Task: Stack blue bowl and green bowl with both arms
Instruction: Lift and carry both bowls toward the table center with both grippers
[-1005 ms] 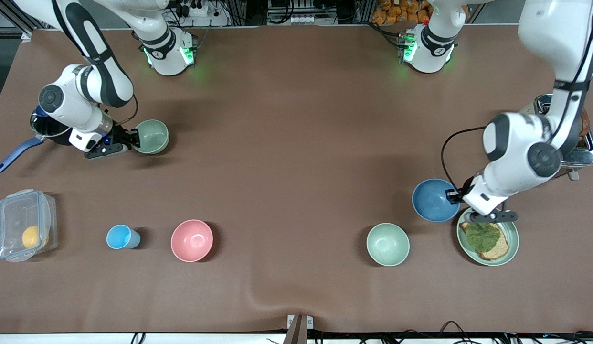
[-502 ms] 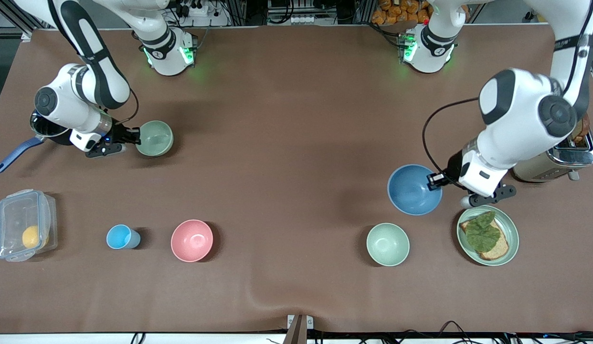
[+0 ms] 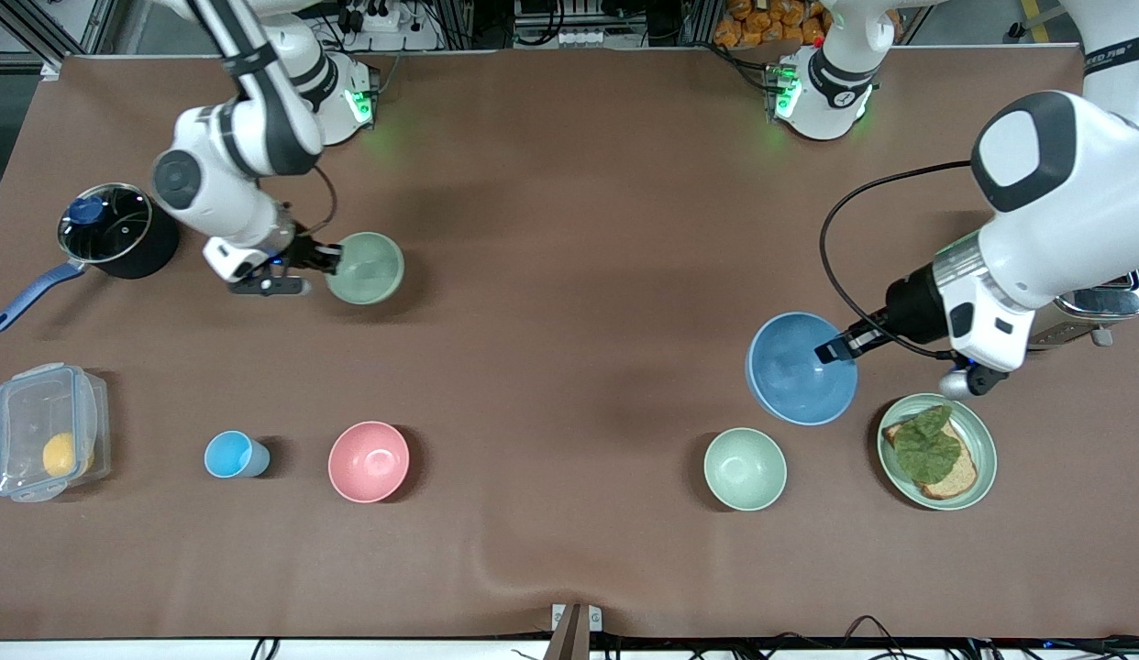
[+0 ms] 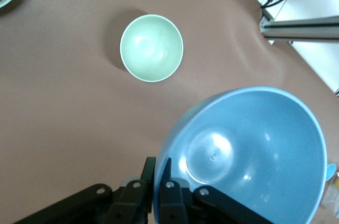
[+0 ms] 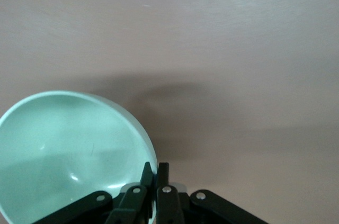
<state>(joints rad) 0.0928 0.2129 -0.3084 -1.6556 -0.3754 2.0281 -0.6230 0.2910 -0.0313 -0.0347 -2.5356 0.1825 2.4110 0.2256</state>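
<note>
Over the counter (image 3: 569, 550), left tool (image 3: 834, 348) clamps blue bowl (image 3: 794, 371), right tool (image 3: 324, 259) clamps green bowl (image 3: 368, 269) (both lifted): 2 grasps done, stacking remains.

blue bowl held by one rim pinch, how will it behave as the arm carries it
Probably stiff: the blue bowl keeps its round shape though the left gripper grips only its rim. Likely light, since one pinch lifts it. Its smooth, glossy-looking inside suggests that it could slip or swing in the fingers if moved fast.
</note>
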